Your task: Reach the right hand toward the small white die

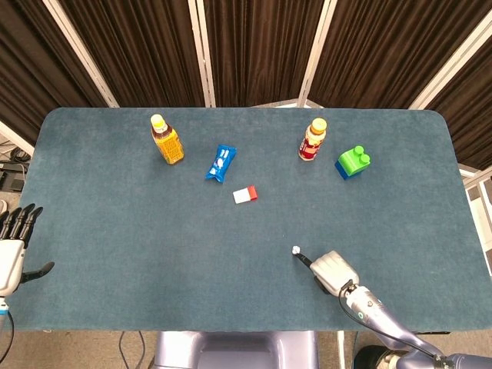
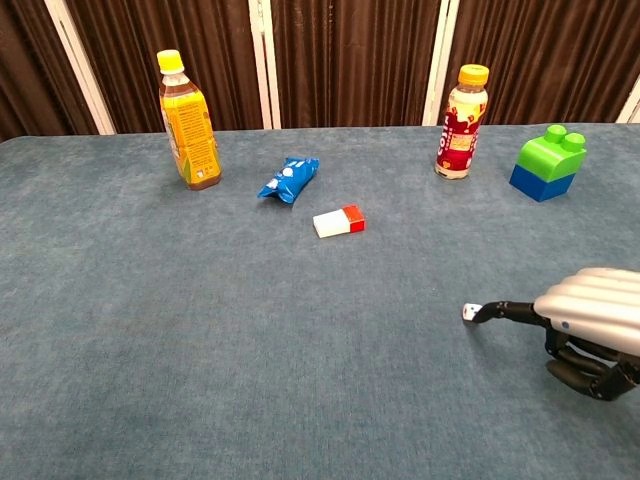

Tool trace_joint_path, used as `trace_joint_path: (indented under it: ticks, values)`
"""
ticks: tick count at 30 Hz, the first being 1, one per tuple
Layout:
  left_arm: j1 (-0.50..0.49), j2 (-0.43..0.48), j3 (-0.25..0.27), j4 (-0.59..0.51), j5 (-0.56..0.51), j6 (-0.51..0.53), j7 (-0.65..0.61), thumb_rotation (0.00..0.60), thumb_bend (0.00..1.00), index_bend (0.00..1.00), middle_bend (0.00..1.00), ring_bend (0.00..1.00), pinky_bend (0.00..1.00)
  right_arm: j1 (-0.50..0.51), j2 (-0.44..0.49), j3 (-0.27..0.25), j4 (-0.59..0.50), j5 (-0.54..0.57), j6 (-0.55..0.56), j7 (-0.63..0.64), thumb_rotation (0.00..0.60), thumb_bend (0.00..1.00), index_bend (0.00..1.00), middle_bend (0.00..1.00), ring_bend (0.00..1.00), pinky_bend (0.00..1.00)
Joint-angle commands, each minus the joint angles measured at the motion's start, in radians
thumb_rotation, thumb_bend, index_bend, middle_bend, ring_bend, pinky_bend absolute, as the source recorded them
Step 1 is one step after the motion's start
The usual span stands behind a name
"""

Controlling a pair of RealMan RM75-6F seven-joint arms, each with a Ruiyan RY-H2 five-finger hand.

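The small white die (image 1: 296, 250) lies on the blue-green table (image 1: 115, 231), front right of centre. My right hand (image 1: 332, 270) rests just in front of it to the right, most of its fingers curled under the palm with nothing in them. Its dark index finger reaches out left, and the tip touches the die (image 2: 469, 312) and partly covers it in the chest view. That same hand (image 2: 592, 325) shows at the chest view's right edge. My left hand (image 1: 11, 247) hangs off the table's left edge, fingers spread and holding nothing.
A yellow-capped tea bottle (image 1: 166, 140), a blue snack packet (image 1: 221, 163), a white-and-red block (image 1: 244, 194), a red-labelled bottle (image 1: 311, 140) and a green-and-blue brick (image 1: 353, 162) stand across the far half. The table's front edge runs close to my right hand.
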Motion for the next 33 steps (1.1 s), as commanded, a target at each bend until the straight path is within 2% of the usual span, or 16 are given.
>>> trace_joint_path:
  ticks: [1, 12, 16, 18, 19, 21, 22, 23, 25, 26, 28, 33]
  values:
    - [0.0, 0.0, 0.0, 0.0, -0.001, 0.0, 0.0, 0.6, 0.0, 0.0, 0.0, 0.0, 0.0, -0.002, 0.015, -0.018, -0.029, -0.02, 0.005, -0.009, 0.6, 0.62, 0.09, 0.82, 0.75, 1.0]
    - [0.0, 0.0, 0.0, 0.001, -0.001, 0.0, -0.001, 0.6, 0.0, 0.0, 0.0, 0.0, 0.0, -0.017, 0.056, -0.031, -0.074, -0.077, 0.066, 0.004, 0.6, 0.62, 0.1, 0.82, 0.75, 1.0]
    - [0.0, 0.0, 0.0, 0.0, 0.001, 0.002, -0.001, 0.6, 0.0, 0.0, 0.0, 0.0, 0.0, -0.04, 0.091, -0.034, -0.092, -0.137, 0.136, 0.042, 0.6, 0.62, 0.1, 0.82, 0.75, 1.0]
    - [0.001, 0.001, 0.0, 0.0, 0.005, 0.007, -0.001, 0.6, 0.0, 0.0, 0.0, 0.0, 0.0, -0.063, 0.115, -0.034, -0.093, -0.199, 0.216, 0.074, 0.6, 0.6, 0.1, 0.81, 0.75, 0.98]
    - [0.002, 0.001, 0.0, 0.0, 0.008, 0.01, 0.0, 0.6, 0.0, 0.0, 0.0, 0.0, 0.0, -0.079, 0.126, -0.032, -0.084, -0.238, 0.271, 0.094, 0.6, 0.57, 0.1, 0.79, 0.74, 0.93]
    - [0.003, 0.002, 0.0, 0.0, 0.013, 0.017, -0.003, 0.6, 0.0, 0.0, 0.0, 0.0, 0.0, -0.106, 0.143, -0.027, -0.064, -0.29, 0.359, 0.127, 0.6, 0.39, 0.1, 0.66, 0.62, 0.75]
    - [0.004, 0.004, 0.0, -0.002, 0.016, 0.02, -0.006, 0.6, 0.0, 0.0, 0.0, 0.0, 0.0, -0.125, 0.151, -0.026, -0.042, -0.325, 0.421, 0.156, 0.6, 0.22, 0.1, 0.53, 0.49, 0.57]
    - [0.006, 0.007, 0.001, -0.004, 0.023, 0.027, -0.013, 0.6, 0.0, 0.0, 0.0, 0.0, 0.0, -0.172, 0.17, -0.009, -0.01, -0.337, 0.535, 0.201, 0.6, 0.09, 0.1, 0.38, 0.33, 0.39]
    - [0.009, 0.013, 0.003, -0.007, 0.035, 0.035, -0.025, 0.6, 0.0, 0.0, 0.0, 0.0, 0.0, -0.226, 0.2, -0.012, 0.006, -0.327, 0.618, 0.251, 0.6, 0.0, 0.06, 0.15, 0.09, 0.12]
    - [0.01, 0.015, 0.004, -0.008, 0.039, 0.038, -0.029, 0.6, 0.0, 0.0, 0.0, 0.0, 0.0, -0.242, 0.212, -0.012, 0.007, -0.318, 0.634, 0.267, 0.6, 0.0, 0.03, 0.06, 0.02, 0.04]
    - [0.011, 0.018, 0.005, -0.01, 0.046, 0.043, -0.036, 0.6, 0.0, 0.0, 0.0, 0.0, 0.0, -0.268, 0.23, -0.013, 0.0, -0.295, 0.654, 0.29, 0.6, 0.0, 0.0, 0.0, 0.0, 0.0]
    - [0.016, 0.026, 0.007, -0.012, 0.06, 0.057, -0.053, 0.6, 0.0, 0.0, 0.0, 0.0, 0.0, -0.32, 0.258, -0.014, -0.006, -0.256, 0.689, 0.33, 0.6, 0.0, 0.0, 0.0, 0.0, 0.0]
